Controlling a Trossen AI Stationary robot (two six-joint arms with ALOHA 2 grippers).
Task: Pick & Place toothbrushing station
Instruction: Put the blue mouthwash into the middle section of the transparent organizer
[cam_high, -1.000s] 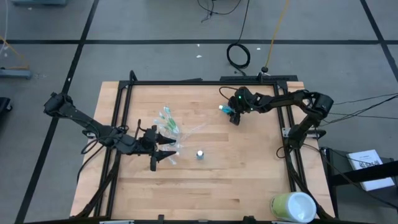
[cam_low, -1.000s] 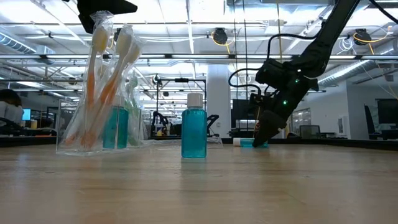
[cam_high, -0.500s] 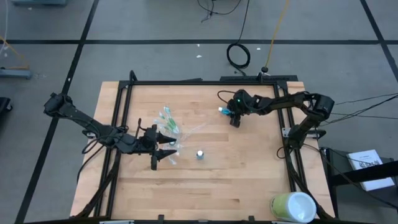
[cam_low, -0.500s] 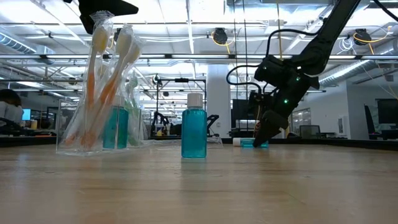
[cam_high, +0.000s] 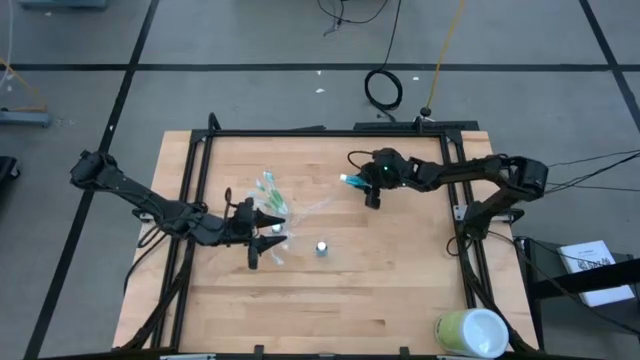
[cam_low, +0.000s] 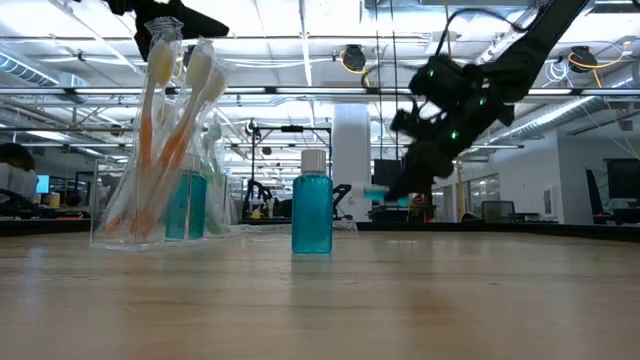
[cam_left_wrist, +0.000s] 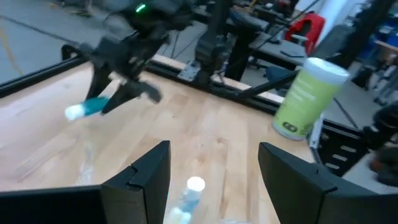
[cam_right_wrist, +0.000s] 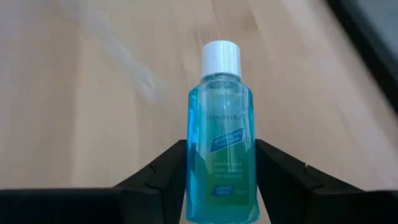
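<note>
Right tool (cam_right_wrist: 219, 180) of mine clamps a small blue white-capped tube (cam_right_wrist: 219, 163), its label unreadable; left tool (cam_high: 262, 240) gapes beside the clear plastic cup (cam_high: 272, 205).

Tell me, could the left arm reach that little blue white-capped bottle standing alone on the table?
Probably yes: the standing bottle sits just beyond the left gripper, whose fingers are open and empty, with bare wood between.

So there's one cam overhead looking straight down at the whole bench (cam_high: 330, 290). Another sits right at benchtop height, looking level across it into the room. Each wrist has its own cam peering forward past its fingers, really close up. The standing blue bottle (cam_low: 312, 214) shows in overhead, low and left wrist views.
</note>
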